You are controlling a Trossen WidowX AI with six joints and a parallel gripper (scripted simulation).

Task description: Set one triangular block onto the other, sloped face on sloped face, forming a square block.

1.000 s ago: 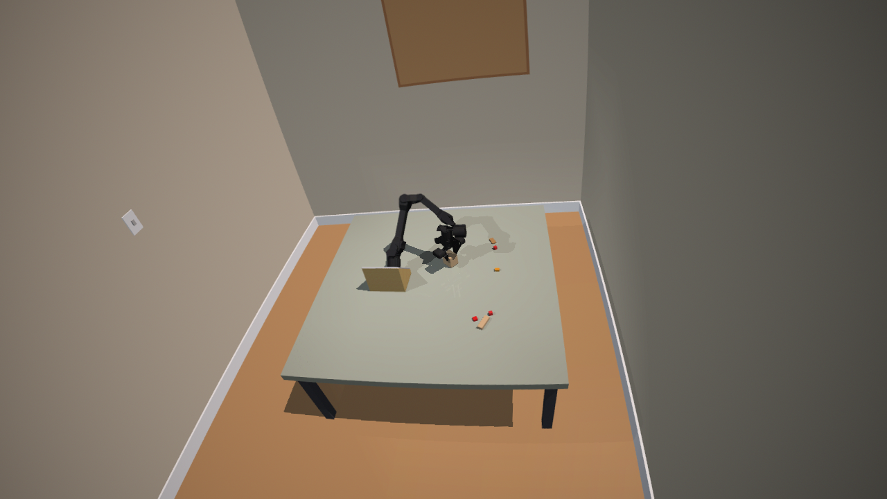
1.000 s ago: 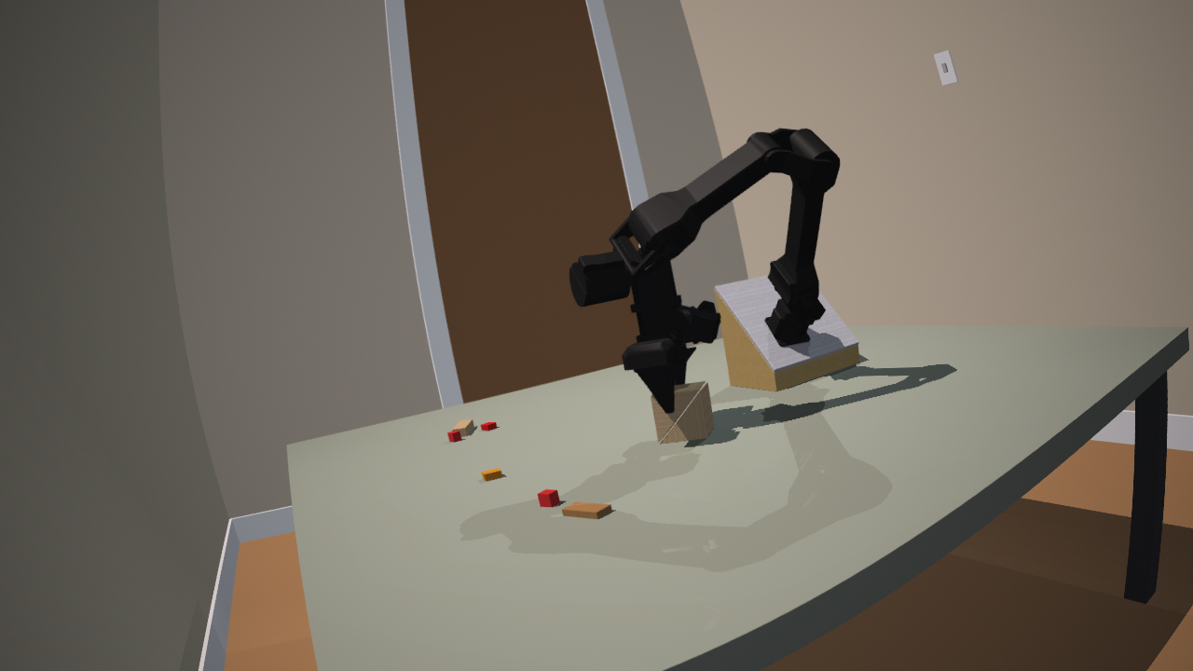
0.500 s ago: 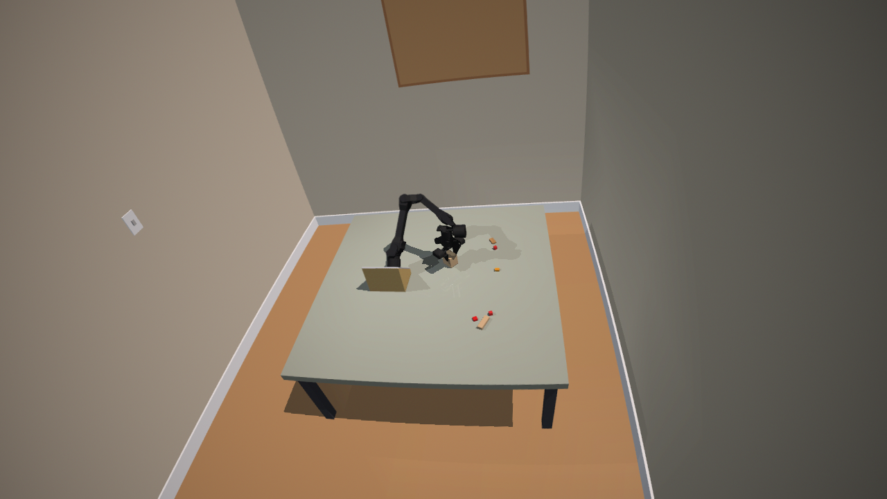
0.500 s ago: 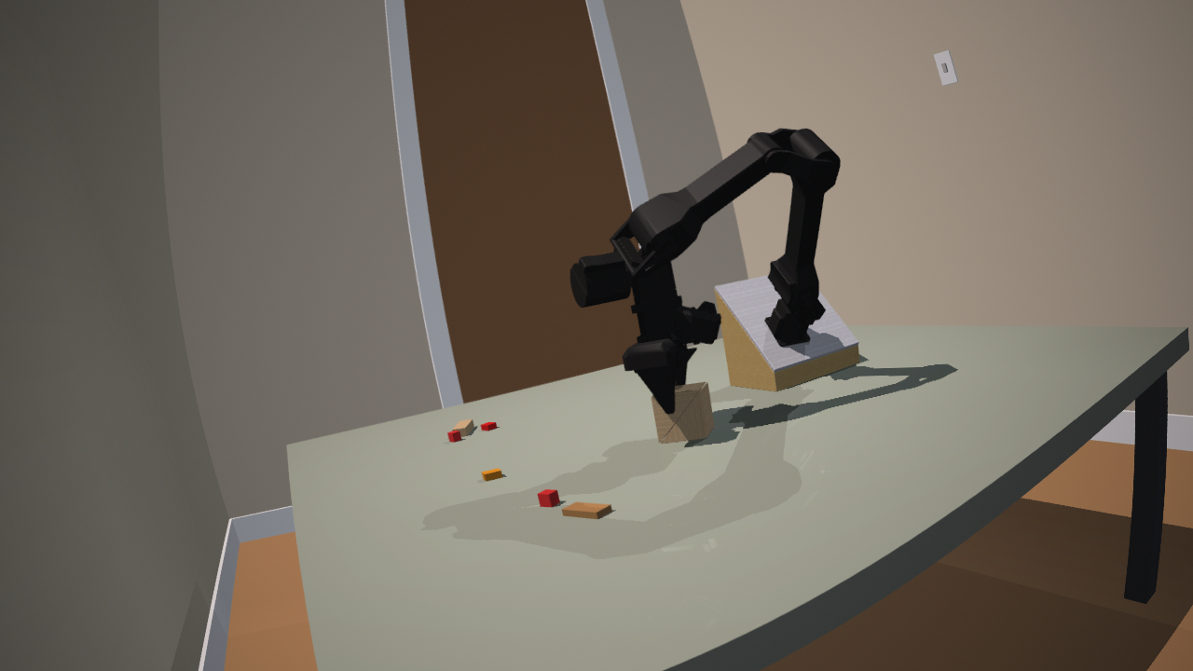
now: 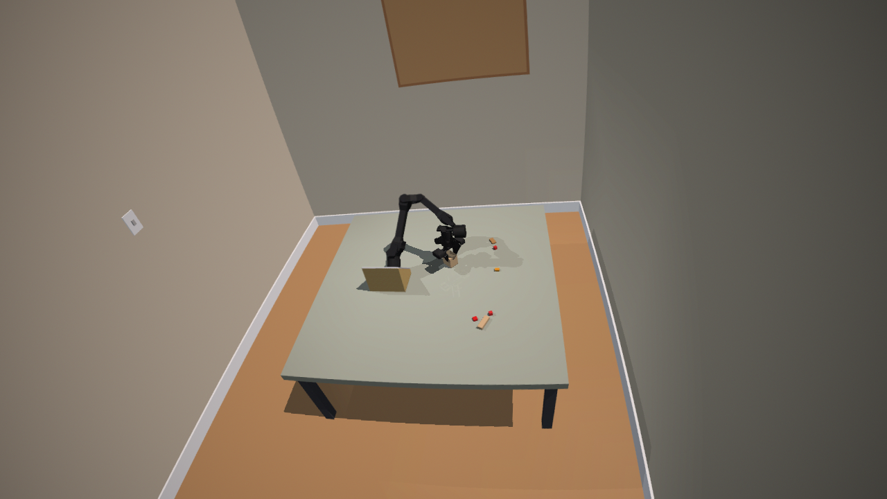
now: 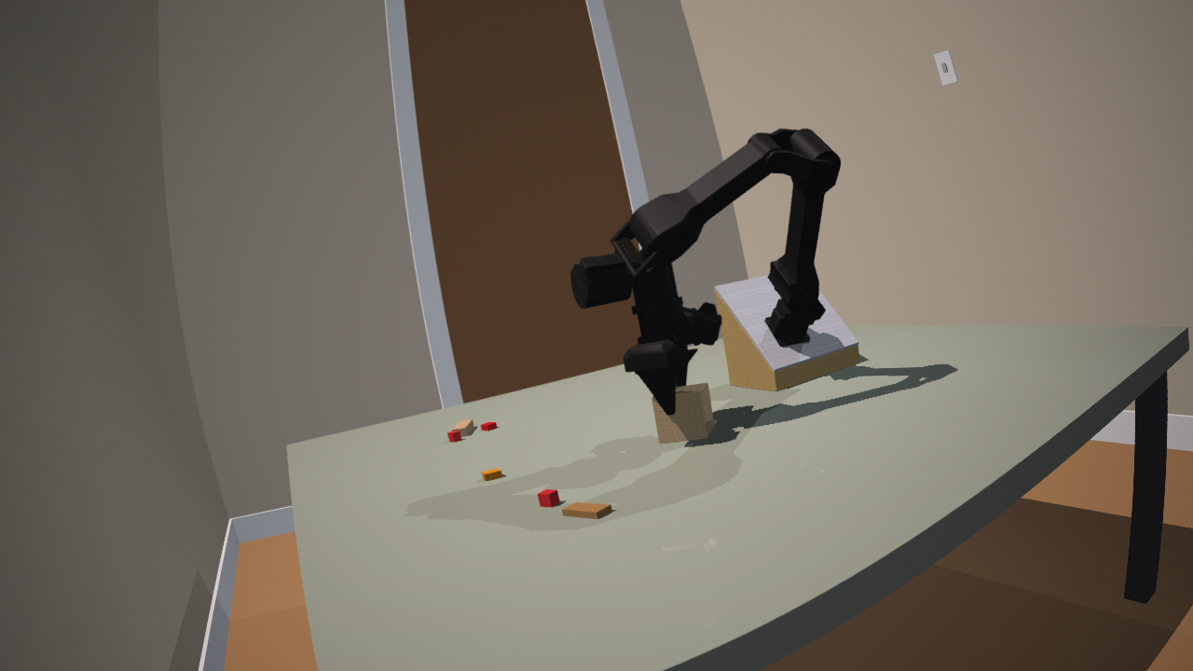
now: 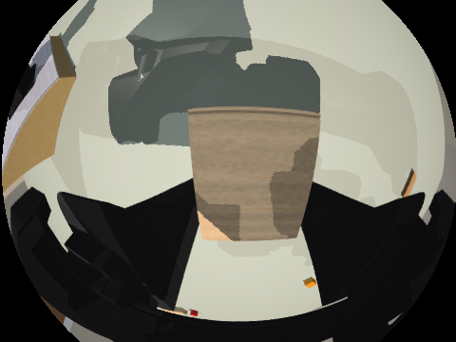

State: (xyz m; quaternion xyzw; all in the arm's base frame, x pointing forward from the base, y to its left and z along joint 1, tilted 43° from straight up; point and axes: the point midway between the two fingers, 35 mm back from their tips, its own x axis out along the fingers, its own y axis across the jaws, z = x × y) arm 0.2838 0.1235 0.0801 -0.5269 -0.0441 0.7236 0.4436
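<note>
Two wooden triangular blocks sit together as one square block on the table (image 5: 372,347) (image 6: 834,500). The upper triangular block (image 5: 451,260) (image 6: 677,403) (image 7: 254,159) lies on the lower triangular block (image 6: 700,427), and I cannot make out the seam between them. A pale end corner (image 7: 212,230) shows under the upper block in the wrist view. My gripper (image 5: 448,254) (image 6: 667,399) (image 7: 250,182) points down from above and is shut on the upper triangular block, one finger on each end. The square block looks slightly tilted in the exterior view.
The arm's base stands on a wooden wedge (image 5: 387,278) (image 6: 750,367) with a grey sloped top behind the blocks. Small pieces lie scattered: a red cube (image 6: 548,498), a brown plank (image 6: 586,509), an orange piece (image 5: 496,269) (image 6: 492,473), a tan plank (image 5: 482,321).
</note>
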